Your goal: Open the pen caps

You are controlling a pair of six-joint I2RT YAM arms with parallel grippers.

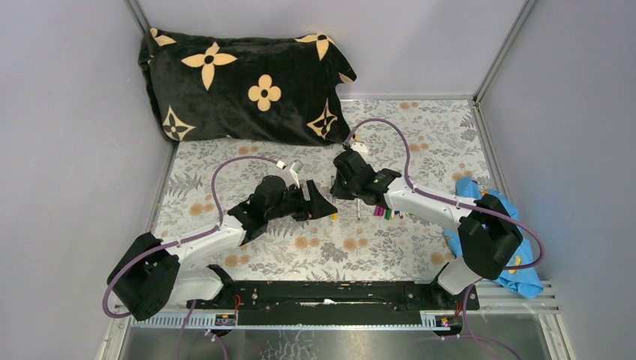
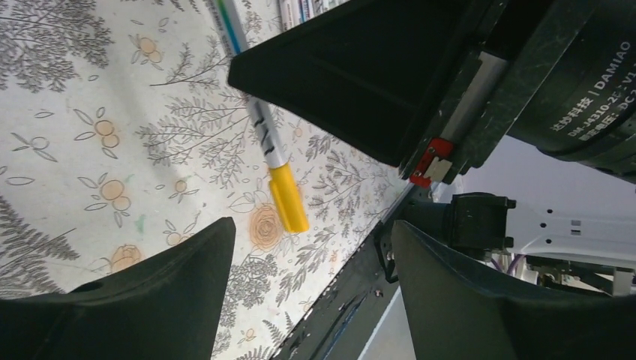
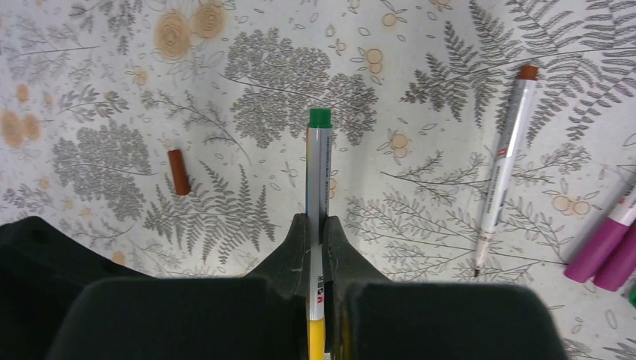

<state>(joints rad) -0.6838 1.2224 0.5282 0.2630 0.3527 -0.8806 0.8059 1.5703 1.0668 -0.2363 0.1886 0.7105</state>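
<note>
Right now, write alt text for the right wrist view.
The right tool is shut on a grey pen with a green end, above a floral surface. A loose brown cap lies at left, an uncapped pen at right.

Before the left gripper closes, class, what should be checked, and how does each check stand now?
1. Right gripper shut on the slim grey-barrelled pen with a green end: ok.
2. Short yellow plastic cap on that pen's near end: ok.
3. Left gripper open wide: ok.
4. Yellow cap between the left gripper's fingers: not ok, it lies mostly ahead of the fingertips.
5. Small loose brown plastic cap and uncapped grey pen with a brown end lie apart from the held pen: ok.
</note>
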